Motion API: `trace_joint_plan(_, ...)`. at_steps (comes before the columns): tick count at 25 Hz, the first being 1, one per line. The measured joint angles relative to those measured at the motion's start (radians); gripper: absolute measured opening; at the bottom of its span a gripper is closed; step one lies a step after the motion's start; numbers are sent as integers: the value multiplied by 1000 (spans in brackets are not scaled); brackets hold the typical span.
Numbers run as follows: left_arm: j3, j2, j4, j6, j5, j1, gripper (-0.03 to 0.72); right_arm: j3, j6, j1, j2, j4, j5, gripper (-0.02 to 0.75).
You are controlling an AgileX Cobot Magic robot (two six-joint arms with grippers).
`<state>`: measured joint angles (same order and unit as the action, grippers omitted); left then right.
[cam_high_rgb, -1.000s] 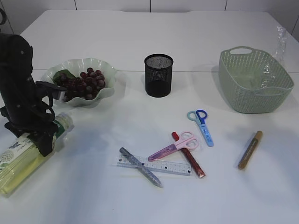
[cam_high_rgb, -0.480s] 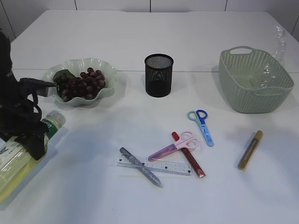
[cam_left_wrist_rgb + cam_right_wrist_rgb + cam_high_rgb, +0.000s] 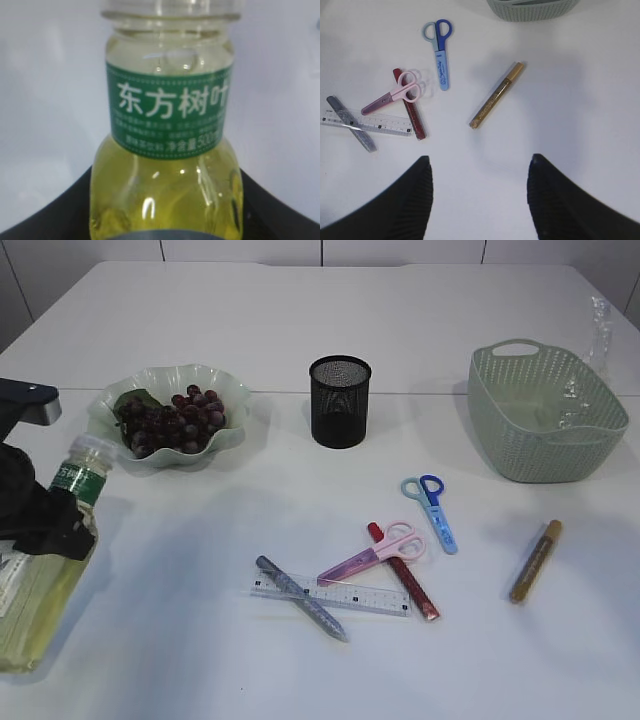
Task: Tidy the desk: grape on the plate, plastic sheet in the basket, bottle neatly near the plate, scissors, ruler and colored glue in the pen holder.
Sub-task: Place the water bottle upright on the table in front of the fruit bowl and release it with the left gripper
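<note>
My left gripper point(image 3: 45, 520) is shut on the bottle point(image 3: 45, 570) of yellow liquid at the table's far left, and the bottle leans with its neck up toward the plate point(image 3: 225, 435). The left wrist view shows the bottle point(image 3: 167, 165) filling the space between the fingers point(image 3: 45, 220). Grapes point(image 3: 175, 418) lie on the plate. Blue scissors point(image 3: 432, 508), pink scissors point(image 3: 380, 552), a clear ruler point(image 3: 335, 596) and silver point(image 3: 300, 598), red point(image 3: 405, 575) and gold point(image 3: 536, 560) glue pens lie in front. Clear plastic point(image 3: 568, 400) shows inside the basket point(image 3: 520, 440). My right gripper point(image 3: 480, 172) hangs open above bare table, near the gold pen point(image 3: 497, 95).
The black mesh pen holder point(image 3: 340, 400) stands upright at mid-table behind the scissors. A clear crinkled object point(image 3: 600, 320) sits at the right edge beyond the basket. The right arm does not show in the exterior view.
The left arm has drawn back toward the left edge with the bottle, whose neck end has risen, so it stands steeper. The right side has not changed.
</note>
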<state>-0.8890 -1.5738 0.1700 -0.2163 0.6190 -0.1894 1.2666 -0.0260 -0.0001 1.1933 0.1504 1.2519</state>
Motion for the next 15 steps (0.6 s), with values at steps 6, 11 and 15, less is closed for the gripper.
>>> trace_joint_plan(6, 118, 112, 25, 0, -237, 0, 428, 0, 1, 0, 0, 0, 0, 453)
trace_joint_plan(11, 120, 157, 34, 0, -418, 0, 428, 0, 4, 0, 0, 0, 0, 453)
trace_joint_plan(15, 128, 159, 36, 0, -537, 0, 428, 0, 4, 0, 0, 0, 0, 453)
